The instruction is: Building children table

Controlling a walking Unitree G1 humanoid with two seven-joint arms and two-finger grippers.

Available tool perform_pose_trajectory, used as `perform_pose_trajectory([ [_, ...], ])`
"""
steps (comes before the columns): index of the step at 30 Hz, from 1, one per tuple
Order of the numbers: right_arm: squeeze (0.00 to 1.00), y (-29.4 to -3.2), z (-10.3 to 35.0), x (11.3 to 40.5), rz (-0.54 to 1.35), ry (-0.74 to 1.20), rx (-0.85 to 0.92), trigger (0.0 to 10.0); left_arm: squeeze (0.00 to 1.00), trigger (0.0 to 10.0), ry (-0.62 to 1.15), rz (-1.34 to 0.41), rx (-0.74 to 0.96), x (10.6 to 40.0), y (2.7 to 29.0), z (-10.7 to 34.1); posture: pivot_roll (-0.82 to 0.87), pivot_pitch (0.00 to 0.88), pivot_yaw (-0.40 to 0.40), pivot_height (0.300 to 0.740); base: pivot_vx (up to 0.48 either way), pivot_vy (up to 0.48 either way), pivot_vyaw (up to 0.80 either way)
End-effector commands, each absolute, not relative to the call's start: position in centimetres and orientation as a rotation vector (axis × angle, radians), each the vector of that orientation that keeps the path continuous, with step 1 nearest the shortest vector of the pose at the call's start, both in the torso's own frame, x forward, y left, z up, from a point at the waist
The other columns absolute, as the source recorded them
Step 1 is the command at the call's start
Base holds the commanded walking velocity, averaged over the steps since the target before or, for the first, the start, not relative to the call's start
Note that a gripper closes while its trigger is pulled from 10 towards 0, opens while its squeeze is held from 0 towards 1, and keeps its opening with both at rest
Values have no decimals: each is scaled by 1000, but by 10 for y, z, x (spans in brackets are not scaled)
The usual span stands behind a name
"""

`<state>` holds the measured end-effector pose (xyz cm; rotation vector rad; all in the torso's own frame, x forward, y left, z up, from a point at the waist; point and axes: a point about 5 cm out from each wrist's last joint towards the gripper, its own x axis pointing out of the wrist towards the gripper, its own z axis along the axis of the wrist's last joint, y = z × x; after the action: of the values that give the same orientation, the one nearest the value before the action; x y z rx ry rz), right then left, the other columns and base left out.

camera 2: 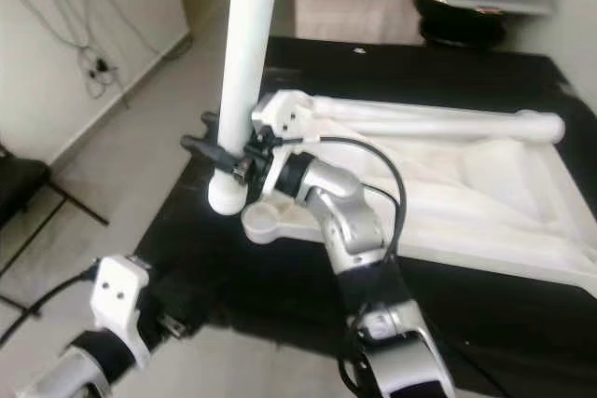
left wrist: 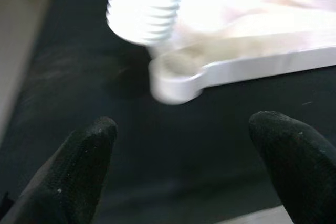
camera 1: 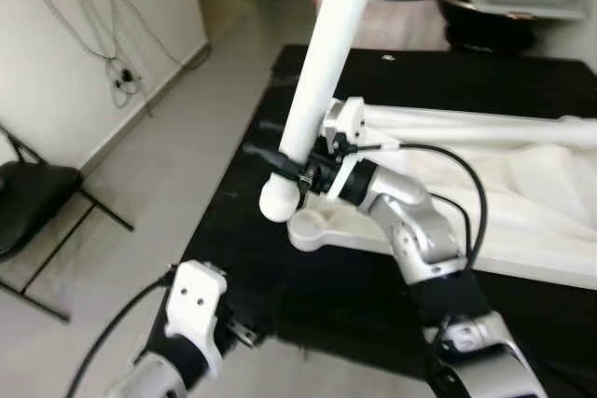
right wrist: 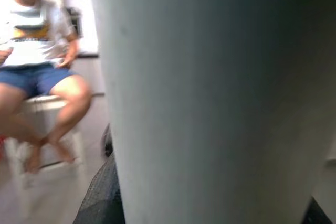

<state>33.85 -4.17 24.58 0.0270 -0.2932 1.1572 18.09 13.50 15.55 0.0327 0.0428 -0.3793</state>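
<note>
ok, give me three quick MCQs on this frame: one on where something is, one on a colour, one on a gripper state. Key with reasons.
1. Where is the threaded end of the white table leg?
A. just above the corner socket of the tabletop
B. on the floor
C. on the chair

2. What colour is the mat under the tabletop?
A. blue
B. black
C. white

3. What is the right gripper doing?
A. hanging open
B. shut on the mat
C. shut on the table leg

Key:
1 A, the left wrist view shows the threads hovering by the round socket.
2 B, dark surface surrounds the white parts.
3 C, its fingers clamp the leg near its lower end.
</note>
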Motion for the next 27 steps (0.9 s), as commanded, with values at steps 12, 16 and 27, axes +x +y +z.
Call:
perform_pose_trajectory([
  [12,0,-37,278,370,1035,-346,-100,10000,0,0,-29,-304,65,180,138,174,99,269,-49,740,0,0,0],
  [16,0,-48,279,379,983,-330,-138,10000,0,0,-53,-281,83,182,142,179,97,275,-49,740,0,0,0],
  [27,0,-102,322,380,1108,-454,32,10000,0,0,-56,-291,83,178,143,182,96,297,-35,740,0,0,0],
])
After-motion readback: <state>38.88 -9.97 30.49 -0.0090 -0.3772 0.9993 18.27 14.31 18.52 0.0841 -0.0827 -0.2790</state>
